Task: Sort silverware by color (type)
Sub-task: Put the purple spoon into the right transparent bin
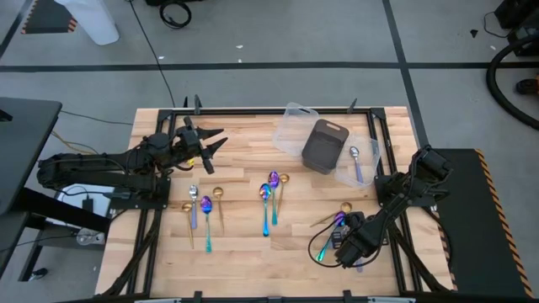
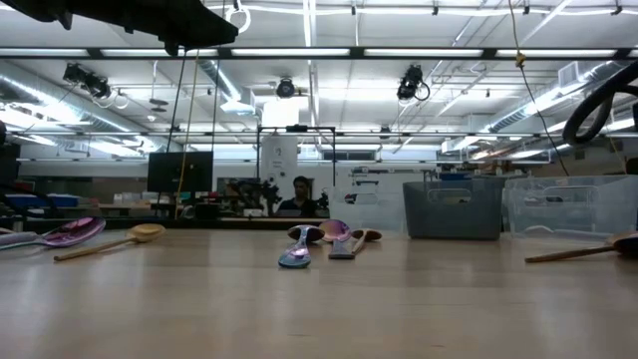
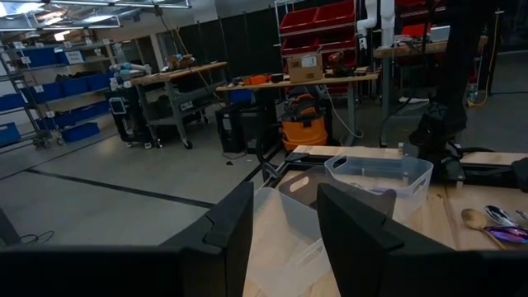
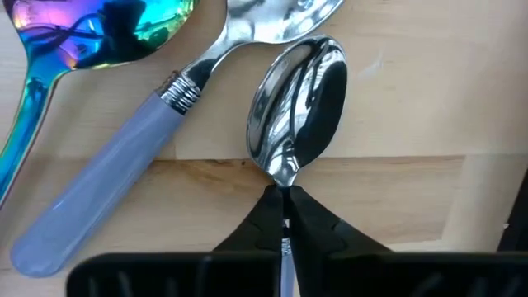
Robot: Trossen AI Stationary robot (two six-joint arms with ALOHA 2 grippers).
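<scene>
silver spoon [image 4: 299, 103] bowl away from right gripper [image 4: 285, 216]

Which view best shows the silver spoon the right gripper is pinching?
The right wrist view: the right gripper has its fingers closed on the neck of the silver spoon, bowl near the middle of the picture. The high view shows the gripper there, the spoon mostly hidden. The low and left wrist views miss it.

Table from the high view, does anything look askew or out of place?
The dark bin sits crooked between two tilted clear trays. One lilac-handled spoon lies in the right tray; the rest lie loose in mixed-finish clusters. The right end effector pinches a silver spoon by its neck.
</scene>
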